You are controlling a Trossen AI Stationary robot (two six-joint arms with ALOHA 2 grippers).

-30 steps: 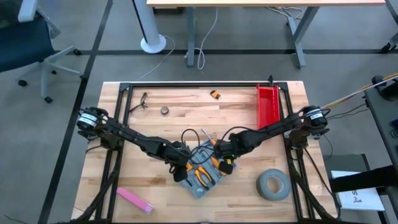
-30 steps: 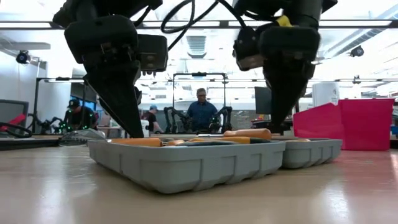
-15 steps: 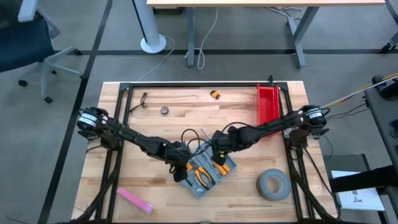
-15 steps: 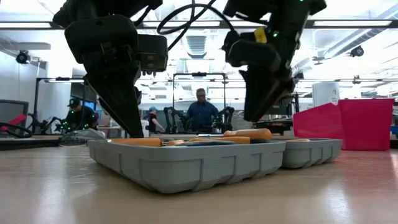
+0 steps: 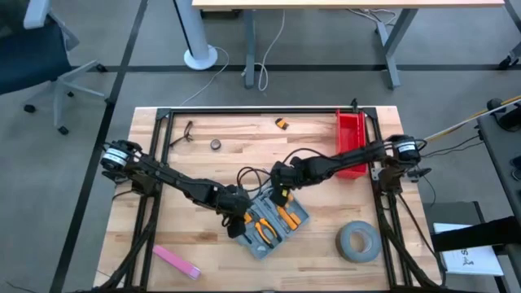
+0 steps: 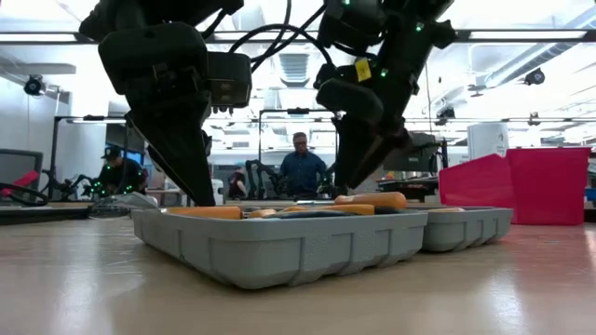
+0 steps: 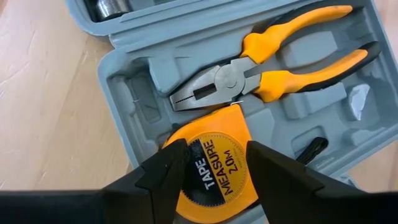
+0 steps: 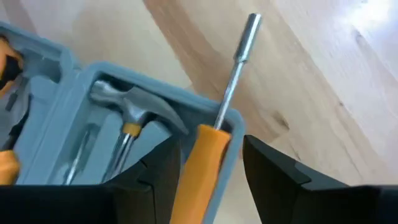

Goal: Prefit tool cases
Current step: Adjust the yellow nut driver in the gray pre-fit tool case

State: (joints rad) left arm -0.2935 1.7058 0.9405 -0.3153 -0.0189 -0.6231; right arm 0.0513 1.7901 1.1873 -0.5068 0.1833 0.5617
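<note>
The blue-grey tool case (image 5: pixel 286 230) lies open on the table, both halves flat (image 6: pixel 279 247). In it are orange-handled pliers (image 7: pixel 249 68), a hammer (image 8: pixel 134 107) and an orange tape measure (image 7: pixel 214 165). My left gripper (image 5: pixel 236 221) reaches down into the case, part open above the tape measure. My right gripper (image 5: pixel 281 194) is open over the case's far corner. Its fingers stand on either side of the orange handle of a screwdriver (image 8: pixel 208 152). The handle lies over the case's rim and the metal shaft (image 8: pixel 236 68) reaches out over the table. My left gripper (image 7: pixel 214 171) holds nothing, its two fingers apart over the tape measure's round body. The fingers slant down from above. The tape measure lies in the case just below the pliers' nose, label side up.
A red bin (image 5: pixel 351 138) stands at the far right and a grey tape roll (image 5: pixel 358 242) lies near right. A pink flat piece (image 5: pixel 175 260) lies near left. Small items (image 5: pixel 282 124) (image 5: pixel 216 144) lie toward the far edge. People (image 6: pixel 300 167) stand in the room beyond.
My right gripper has moved toward the table's far edge and a little toward its left, from over the case's right half to its far corner. It has turned on the way, and its fingers now stand apart. The left gripper and the case have kept still.
</note>
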